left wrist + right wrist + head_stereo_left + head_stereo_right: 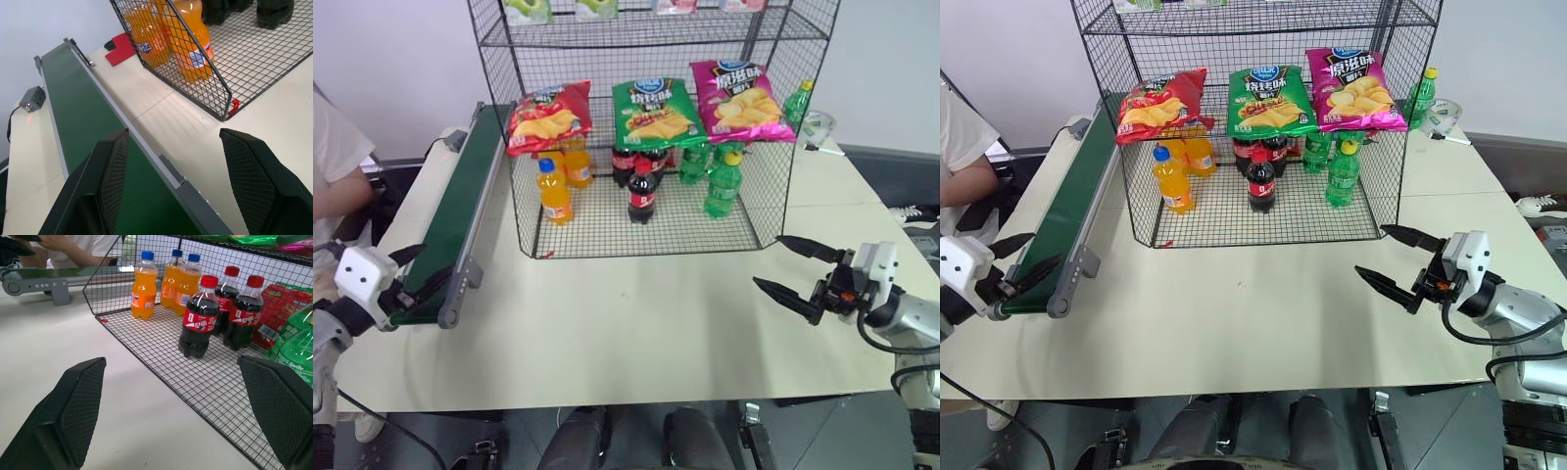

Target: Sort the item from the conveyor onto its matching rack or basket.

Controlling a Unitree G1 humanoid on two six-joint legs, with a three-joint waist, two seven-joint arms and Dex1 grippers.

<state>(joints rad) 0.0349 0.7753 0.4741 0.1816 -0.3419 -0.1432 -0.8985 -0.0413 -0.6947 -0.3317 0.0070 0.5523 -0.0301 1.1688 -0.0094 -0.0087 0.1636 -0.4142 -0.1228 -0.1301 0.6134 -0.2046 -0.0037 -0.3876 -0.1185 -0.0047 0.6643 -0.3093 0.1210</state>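
Over the worktop [636, 323], both hands hovered wide and empty.
From the head views, the left hand [411, 279] straddled the conveyor [460, 215] end; the right hand [798, 269] faced the rack [773, 127], where the red chip bag [550, 116] lay among three bags. Left wrist: three orange bottles [193, 41]. Right wrist: three cola bottles [199, 318].

Bright, even light falls from overhead. The counter [646, 313] shows only soft, faint shadows and no harsh glare. All views stay sharp.
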